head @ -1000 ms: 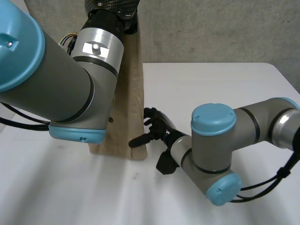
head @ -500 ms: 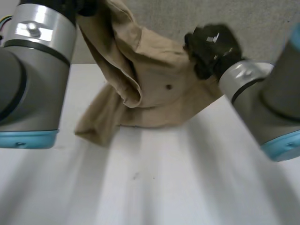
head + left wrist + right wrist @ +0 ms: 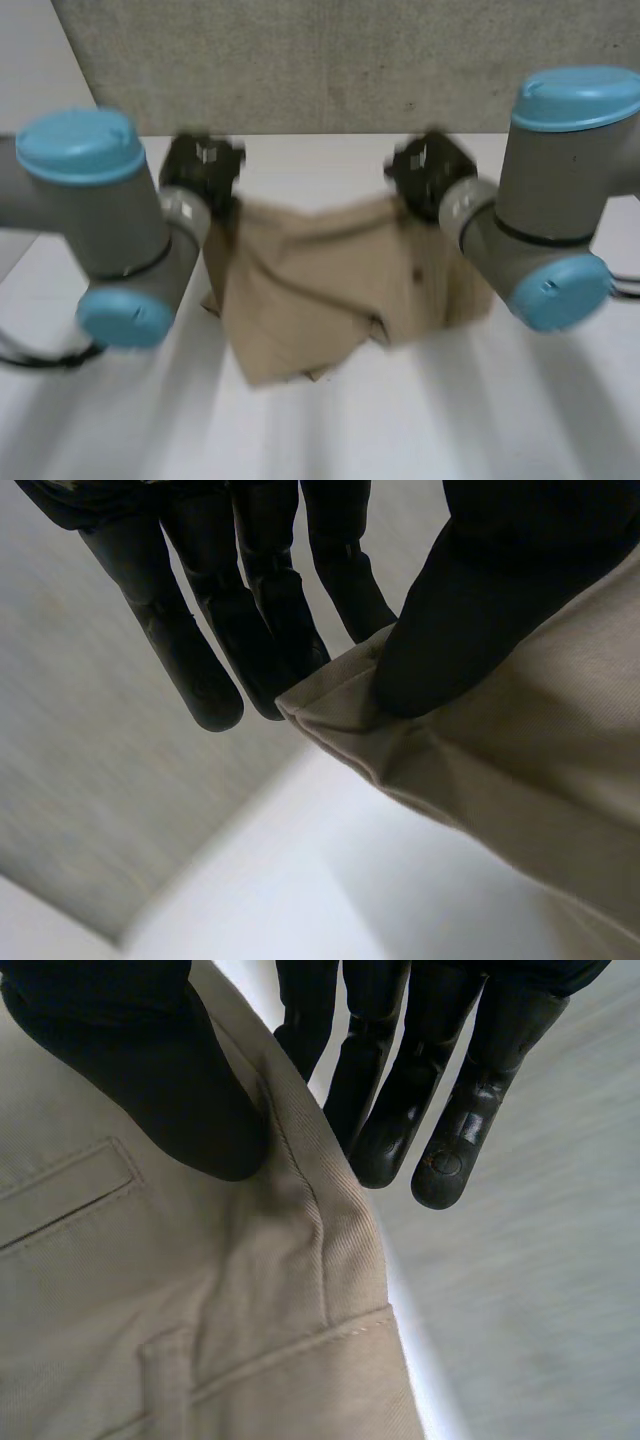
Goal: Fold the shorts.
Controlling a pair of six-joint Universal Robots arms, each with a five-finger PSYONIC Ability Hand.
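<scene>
- Head view: the shorts (image 3: 330, 290) hang spread between the two hands over the white table (image 3: 300, 440). The left hand (image 3: 203, 168) holds one top corner and the right hand (image 3: 428, 175) holds the other. The top edge sags between them, and the lower part looks bunched and uneven where it meets the table. If the hands lower the shorts like this, I judge that the creased lower part may get trapped underneath, leaving the fold lumpy or crooked. If they pull apart too hard to flatten the sag, a corner could be dragged out of a pinch.
- Left wrist view: the left hand is closed on the cloth, with the thumb (image 3: 470, 610) pressing a corner of the shorts against nearly straight fingers (image 3: 205, 675). Only a narrow strip of the corner sits under the thumb, right at the edge of the cloth. That looks like the weaker hold, so a quick swing or the weight of the shorts could pull it free and drop that side.
- Right wrist view: the right hand also pinches the shorts, its thumb on the front and its fingers behind the edge, above a belt loop (image 3: 165, 1375) and beside a pocket slit (image 3: 70, 1200). The hold sits close to the edge, so slipping is the risk here too. If one hand lets go first, the shorts would land skewed.
</scene>
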